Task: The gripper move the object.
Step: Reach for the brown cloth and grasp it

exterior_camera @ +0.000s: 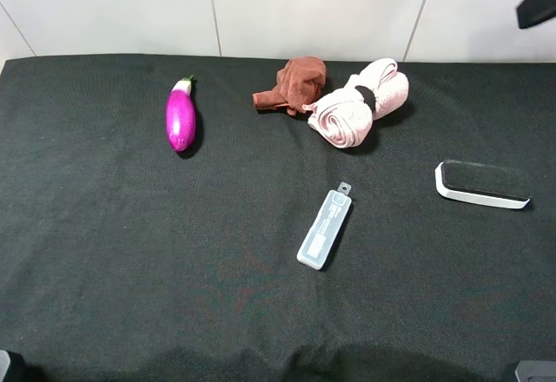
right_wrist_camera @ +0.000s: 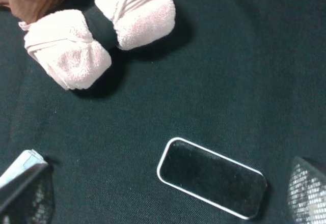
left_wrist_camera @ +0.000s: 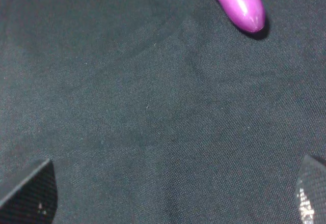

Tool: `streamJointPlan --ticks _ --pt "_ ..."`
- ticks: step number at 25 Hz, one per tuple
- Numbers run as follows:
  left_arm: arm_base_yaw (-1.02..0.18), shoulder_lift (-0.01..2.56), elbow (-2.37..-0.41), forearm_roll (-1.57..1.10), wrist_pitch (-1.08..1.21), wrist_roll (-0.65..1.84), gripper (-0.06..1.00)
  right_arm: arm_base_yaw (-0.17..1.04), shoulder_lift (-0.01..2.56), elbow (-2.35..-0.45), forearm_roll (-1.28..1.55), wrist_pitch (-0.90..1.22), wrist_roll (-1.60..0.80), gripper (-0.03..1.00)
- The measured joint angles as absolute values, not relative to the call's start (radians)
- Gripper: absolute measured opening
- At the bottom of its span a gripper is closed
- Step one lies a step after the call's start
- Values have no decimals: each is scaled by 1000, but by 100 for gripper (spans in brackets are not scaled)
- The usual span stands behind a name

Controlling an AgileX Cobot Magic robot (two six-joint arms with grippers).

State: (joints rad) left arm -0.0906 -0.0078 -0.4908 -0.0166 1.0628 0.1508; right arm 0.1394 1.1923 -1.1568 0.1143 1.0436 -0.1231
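Observation:
A purple toy eggplant (exterior_camera: 181, 117) lies at the back left of the black cloth; its tip shows in the left wrist view (left_wrist_camera: 239, 2). A clear plastic case (exterior_camera: 324, 228) lies in the middle. A white-rimmed black rectangular block (exterior_camera: 482, 183) lies at the right and shows in the right wrist view (right_wrist_camera: 211, 178). My left gripper (left_wrist_camera: 168, 198) is open and empty over bare cloth, short of the eggplant. My right gripper (right_wrist_camera: 168, 193) is open and empty, its fingertips (right_wrist_camera: 305, 191) on either side of the block and above it.
A rolled pink towel with a black band (exterior_camera: 358, 104) and a crumpled brown cloth (exterior_camera: 294, 84) lie at the back centre. The towel also shows in the right wrist view (right_wrist_camera: 97, 35). A dark object (exterior_camera: 539, 4) hangs at the top right. White wall panels stand behind the table.

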Motion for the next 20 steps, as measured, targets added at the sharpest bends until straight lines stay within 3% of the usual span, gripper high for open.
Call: streamJointPlan --ticks 20 --pt "-91 -8 -491 -17 1063 151 99 375 1682 -1634 28 1129 -61 69"
